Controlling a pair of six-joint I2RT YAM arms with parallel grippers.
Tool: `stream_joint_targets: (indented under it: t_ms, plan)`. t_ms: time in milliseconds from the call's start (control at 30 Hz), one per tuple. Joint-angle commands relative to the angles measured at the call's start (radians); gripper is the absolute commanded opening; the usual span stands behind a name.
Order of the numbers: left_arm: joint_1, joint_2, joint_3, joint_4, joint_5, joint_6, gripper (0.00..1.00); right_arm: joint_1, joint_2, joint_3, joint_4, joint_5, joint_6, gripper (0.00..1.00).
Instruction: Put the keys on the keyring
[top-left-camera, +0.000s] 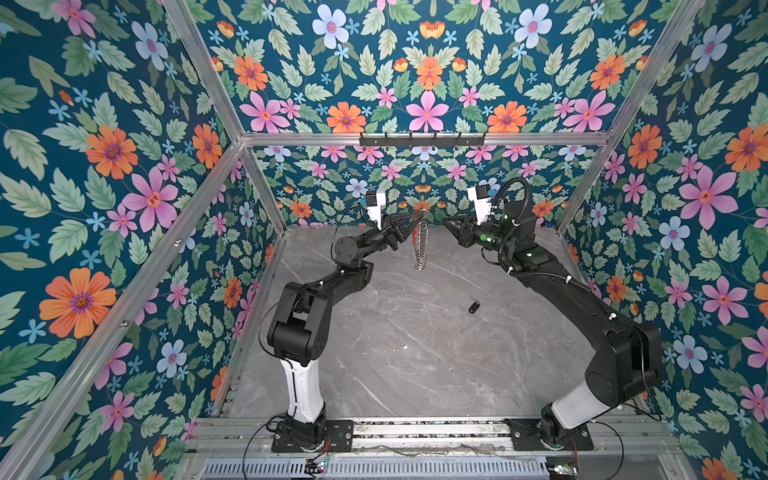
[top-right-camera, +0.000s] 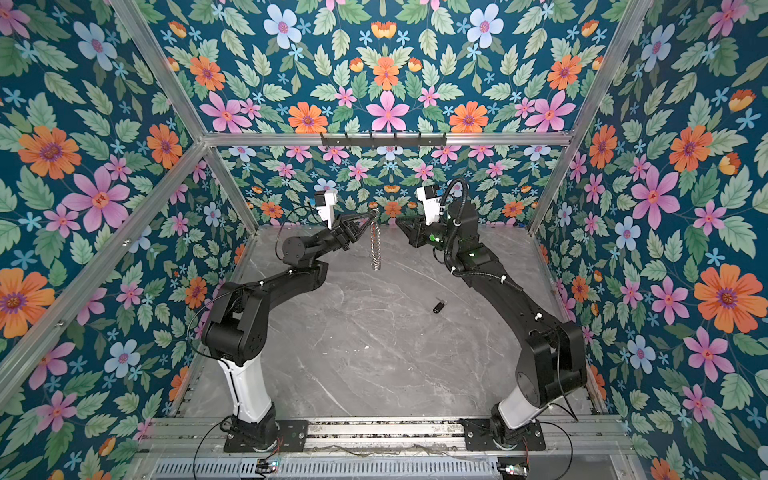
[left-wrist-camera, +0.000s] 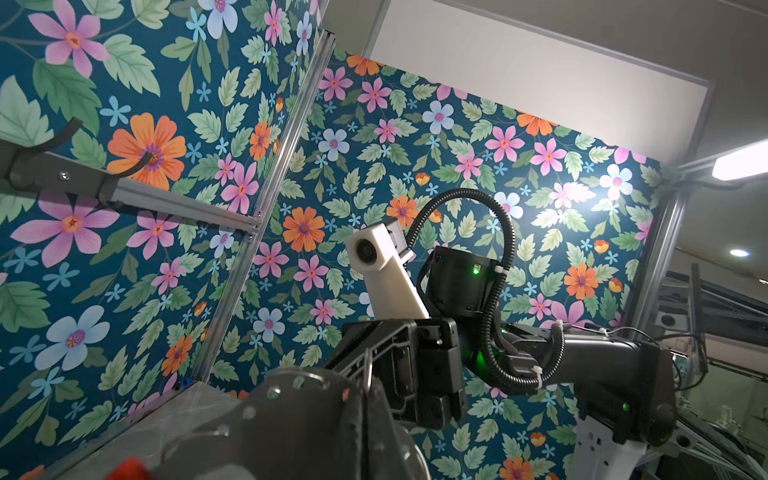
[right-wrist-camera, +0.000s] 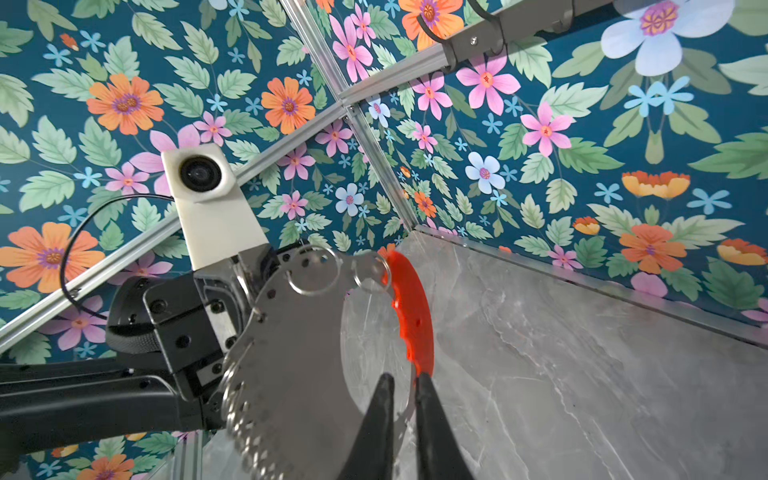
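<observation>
Holding the keyring aloft over the far middle of the table with the left gripper, clamped tight on the top of the hoop. Hanging edge-on in both top views, clear of the marble, fringed all round with small steel loops. Showing the red bar along 1 arc in the right wrist view, on the side away from the left gripper. Facing it from the right with the right gripper, level with the hoop's top, just beside it, not touching in both top views. All but clenched there: only a sliver of gap between the 2 black fingers, nothing grasped. Lining up with the hoop's thin silver rim, seen from the right wrist. And down on the table, lying flat and alone, the key fob: black, oblong, nearer than the hoop and a little to its right. Well apart from both grippers, well apart from the keyring. Not yet threaded on. Carrying a tiny silvery bit at its far end, too small to read clearly.
</observation>
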Motion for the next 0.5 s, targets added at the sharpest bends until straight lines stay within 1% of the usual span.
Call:
stream_joint_targets:
  t_ms: [0, 200, 333, 467]
  plan:
    - [-0.007, -0.011, -0.009, 0.033, -0.063, 0.043, 0.0, 0.027, 0.011, 0.02, 0.081, -0.03, 0.042, 0.11]
    - [-0.019, -0.003, -0.012, 0.028, -0.159, 0.043, 0.0, 0.055, 0.044, 0.032, 0.114, -0.044, 0.069, 0.06]
    - [-0.029, -0.001, -0.021, 0.028, -0.226, 0.037, 0.0, 0.059, 0.054, 0.042, 0.124, -0.047, 0.077, 0.06]
    - [-0.039, 0.0, -0.033, 0.031, -0.272, 0.014, 0.0, 0.059, 0.051, 0.056, 0.099, -0.034, 0.061, 0.06]
